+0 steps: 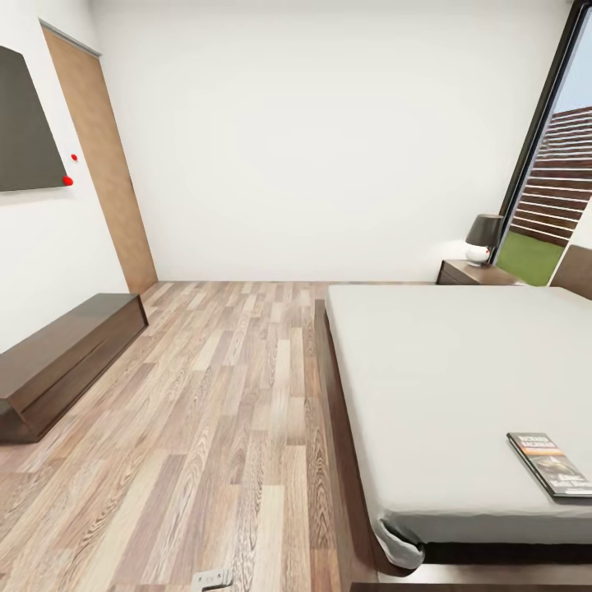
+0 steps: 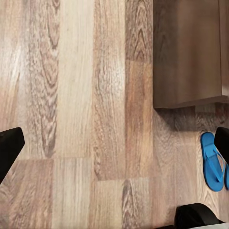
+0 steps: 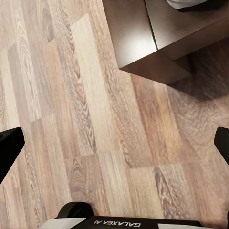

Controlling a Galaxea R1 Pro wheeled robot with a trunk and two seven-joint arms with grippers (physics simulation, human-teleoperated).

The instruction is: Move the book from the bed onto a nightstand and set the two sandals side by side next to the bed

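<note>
The book [image 1: 549,464] lies flat near the front edge of the bed's pale mattress [image 1: 444,386]. Beyond the bed's far side stands a nightstand [image 1: 473,273], against the back wall by the window. In the left wrist view a blue sandal [image 2: 212,161] lies on the floor just past a dark brown corner of the bed frame [image 2: 188,52]. A blue sliver of a second sandal [image 2: 227,177] shows beside it. My left gripper [image 2: 114,145] is open over bare floor. My right gripper [image 3: 114,145] is open too, above the floor near the bed frame's corner [image 3: 152,38].
A long low dark dresser [image 1: 57,358] stands along the left wall under a dark wall screen [image 1: 25,123]. A wooden door [image 1: 103,164] is in the far left corner. A lamp [image 1: 483,238] stands on the nightstand. Wood-plank floor [image 1: 214,411] runs between dresser and bed.
</note>
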